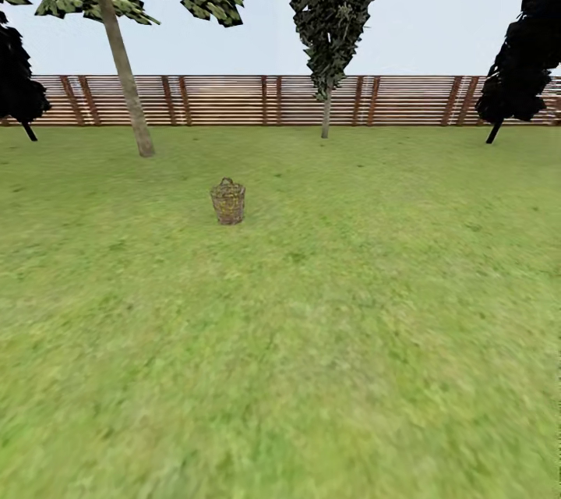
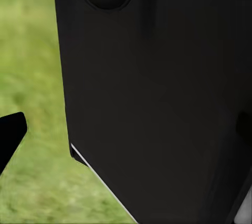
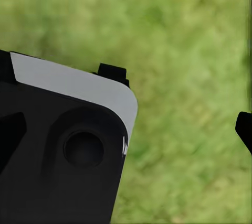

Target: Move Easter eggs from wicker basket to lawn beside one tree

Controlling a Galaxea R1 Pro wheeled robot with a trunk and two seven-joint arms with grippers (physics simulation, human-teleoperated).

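Open lawn (image 1: 312, 343) runs to a far slatted fence (image 1: 234, 100); the wicker basket (image 1: 227, 202) stands alone mid-lawn, a tree (image 1: 128, 86) beyond it to the left. Claw states: cannot tell.

Flat, even daylight lies over the whole garden, with a pale washed-out sky (image 1: 436, 8) and no sun to be placed anywhere. Nothing throws a clear shadow: the wicker basket (image 1: 227, 202) sits on the lawn (image 1: 351, 265) with barely a darker patch at its foot, and the leaning tree (image 1: 128, 86) casts none either. The grass nearest the head camera smears into soft blur, while the fence (image 1: 234, 100) at the far edge stays fairly crisp. Two trees at the sides (image 1: 526, 47) render almost pure black, without detail. In both wrist views the grass is soft and unfocused, and the black robot body (image 2: 157, 103) swallows all light; a grey panel (image 3: 73, 85) shows plain, without glare.
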